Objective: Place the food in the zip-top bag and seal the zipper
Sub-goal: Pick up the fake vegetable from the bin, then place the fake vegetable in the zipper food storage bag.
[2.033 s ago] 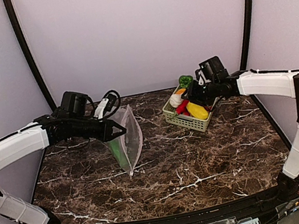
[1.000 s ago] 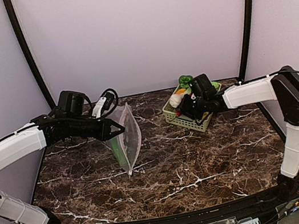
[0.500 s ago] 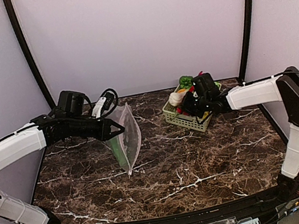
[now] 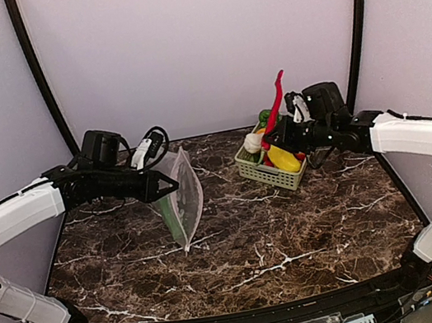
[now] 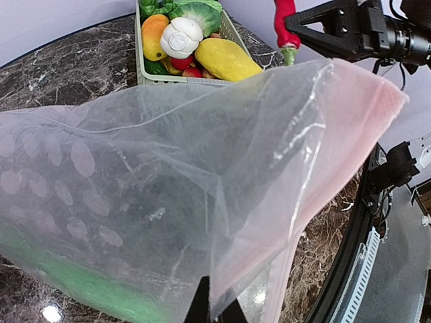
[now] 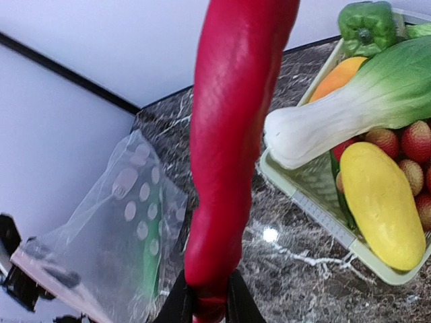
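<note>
My right gripper (image 4: 272, 140) (image 6: 207, 311) is shut on the stem end of a long red chili (image 4: 276, 104) (image 6: 232, 134) and holds it upright above the pale green basket (image 4: 265, 171). My left gripper (image 4: 171, 184) (image 5: 217, 311) is shut on the mouth edge of the clear dotted zip-top bag (image 4: 183, 201) (image 5: 135, 202), which hangs open down to the table. Its pink zipper strip (image 5: 337, 161) faces the right arm. A green piece (image 5: 81, 286) lies inside the bag. The basket holds bok choy (image 6: 363, 108), a yellow piece (image 6: 380, 202), a green pepper (image 6: 367, 23) and red fruit (image 6: 404, 141).
The basket also shows in the left wrist view (image 5: 143, 64), at the back right of the dark marble table (image 4: 279, 234). The bag also shows in the right wrist view (image 6: 114, 229), left of the chili. Black frame posts (image 4: 38, 76) stand at the back corners.
My right gripper dipped into the basket, shut on the red chili and has lifted it up clear of the basket. My left gripper has kept holding the bag in place.
</note>
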